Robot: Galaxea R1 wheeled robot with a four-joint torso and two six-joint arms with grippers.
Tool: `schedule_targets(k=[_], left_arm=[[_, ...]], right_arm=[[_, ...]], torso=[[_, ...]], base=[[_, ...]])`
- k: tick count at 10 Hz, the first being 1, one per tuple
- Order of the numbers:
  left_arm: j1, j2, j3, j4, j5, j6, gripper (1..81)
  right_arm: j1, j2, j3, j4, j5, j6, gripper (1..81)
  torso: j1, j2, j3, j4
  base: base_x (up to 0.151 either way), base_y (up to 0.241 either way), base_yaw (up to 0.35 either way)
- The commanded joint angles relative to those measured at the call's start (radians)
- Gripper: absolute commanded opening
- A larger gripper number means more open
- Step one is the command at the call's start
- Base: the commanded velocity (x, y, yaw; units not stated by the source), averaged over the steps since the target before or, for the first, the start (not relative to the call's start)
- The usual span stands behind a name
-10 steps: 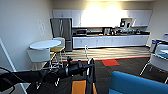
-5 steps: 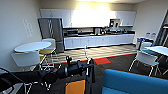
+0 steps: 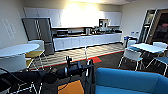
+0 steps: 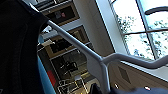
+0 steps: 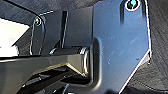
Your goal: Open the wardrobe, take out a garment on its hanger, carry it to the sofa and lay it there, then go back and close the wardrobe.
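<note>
Change of view: the whole room has slid toward 9 o'clock since half a second ago, so the camera has swung right; the fridge and counter now sit farther from the middle, and nothing in the room itself has moved.
Round table (image 3: 15,49): at 9 o'clock, white, cut off by the frame edge, with a yellow-seated chair (image 3: 35,53) just beside it.
Fridge (image 3: 38,33): at 10 o'clock, steel, against the white cabinets.
Left arm (image 3: 50,75): a dark bar reaching in from 8 o'clock toward the middle.
Left gripper (image 3: 88,67): at the arm's end near 6 o'clock; it is nearly closed, though the tip is blurred.
Hanger (image 4: 100,60): pale, seen close in the left wrist view, its neck dropping toward the wrist.
Garment (image 4: 17,47): black cloth draped over one hanger shoulder, cut off by the frame.
Sofa (image 3: 130,81): bright blue, at 5 o'clock, just beside the gripper, partly cut off.
Small tables and chairs (image 3: 146,48): at 3 o'clock, white and teal.
Right arm: only its dark plate (image 5: 120,45) shows above dark carpet; its gripper state cannot be told.
</note>
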Motion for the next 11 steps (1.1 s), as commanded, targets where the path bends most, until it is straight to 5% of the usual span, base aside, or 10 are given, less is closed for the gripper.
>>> schedule_targets(k=[1,11], left_arm=[[-0.151,-0.009,0.029,0.029,-0.041,0.003,1.0],[-0.151,-0.018,0.038,0.029,-0.041,0.003,1.0]], right_arm=[[0.040,-0.006,0.004,-0.008,-0.062,-0.004,81.1],[0.038,-0.004,0.004,-0.018,-0.062,-0.004,81.1]], torso=[[0.000,0.000,0.000,0.000],[0.000,0.000,0.000,0.000]], base=[[0.000,0.000,-0.269],[0.000,0.000,-0.271]])
